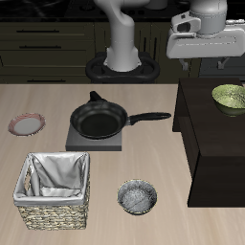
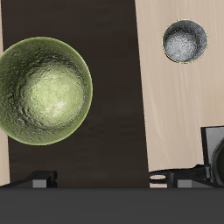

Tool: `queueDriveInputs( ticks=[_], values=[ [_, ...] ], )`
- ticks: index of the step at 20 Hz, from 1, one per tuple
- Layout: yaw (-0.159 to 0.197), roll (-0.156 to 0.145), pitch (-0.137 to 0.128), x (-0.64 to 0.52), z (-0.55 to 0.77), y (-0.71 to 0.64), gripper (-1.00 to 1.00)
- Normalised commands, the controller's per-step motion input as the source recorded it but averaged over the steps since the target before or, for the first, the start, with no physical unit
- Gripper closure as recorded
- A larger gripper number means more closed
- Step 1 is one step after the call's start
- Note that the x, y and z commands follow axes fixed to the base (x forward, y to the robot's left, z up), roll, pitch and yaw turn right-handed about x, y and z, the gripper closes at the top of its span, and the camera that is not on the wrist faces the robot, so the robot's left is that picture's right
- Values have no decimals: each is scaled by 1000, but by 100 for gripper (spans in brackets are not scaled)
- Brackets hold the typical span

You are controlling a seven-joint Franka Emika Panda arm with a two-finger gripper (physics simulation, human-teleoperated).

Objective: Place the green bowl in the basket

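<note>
The green bowl [image 1: 229, 97] is olive with a lighter mottled inside and sits upright on the raised top of a dark cabinet standing on the table. The wrist view shows it from above [image 2: 44, 87]. My gripper [image 1: 199, 57] hangs high above the cabinet, a little farther back than the bowl and not touching it. Its fingers [image 2: 39, 178] stand wide apart with nothing between them. The basket [image 1: 55, 191], woven wicker with a grey-white cloth lining, stands near the table's front edge, far across the table from the bowl.
A black frying pan [image 1: 99, 121] rests on a grey hotplate mid-table, handle pointing toward the cabinet. A grey speckled bowl [image 1: 137, 196] [image 2: 185, 42] sits near the front edge beside the basket. A pink-rimmed plate [image 1: 26, 123] lies farther back than the basket.
</note>
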Motion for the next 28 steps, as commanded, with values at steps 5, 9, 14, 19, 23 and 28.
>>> queueDriveInputs(
  ticks=[5, 9, 14, 19, 23, 28],
  values=[
    [-12, -57, 10, 277, 32, 23, -100],
    [6, -59, 5, 290, -51, 94, -100],
    [6, -31, 2, 150, -23, 158, -100],
    [27, -22, 11, 131, -205, 40, -100],
    [7, -34, 18, 193, -229, -105, -100],
    [32, -16, 38, 113, -365, -28, -100]
  ],
)
